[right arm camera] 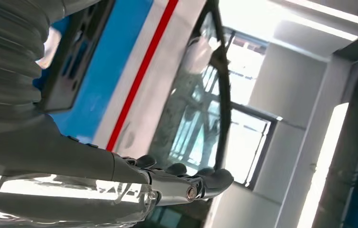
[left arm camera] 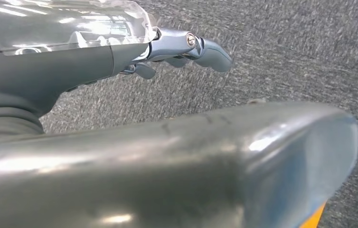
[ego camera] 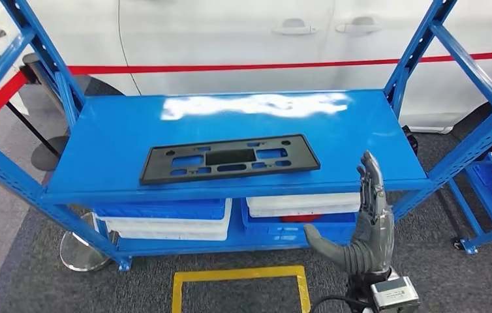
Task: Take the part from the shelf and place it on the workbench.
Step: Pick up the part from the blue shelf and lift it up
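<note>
Head view: our right hand (ego camera: 367, 225), fingers released and empty, stands nearer the part (ego camera: 229, 158), whose long axis runs crosswise on the shelf (ego camera: 374, 140).

Bins (ego camera: 165, 218) (lower tier) half-hidden by shelf (ego camera: 100, 143)

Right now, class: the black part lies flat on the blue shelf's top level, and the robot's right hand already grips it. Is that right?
Not quite. The black part does lie flat on the blue shelf's top level, but the head view shows the right hand open and raised in front of the shelf, apart from the part.
</note>
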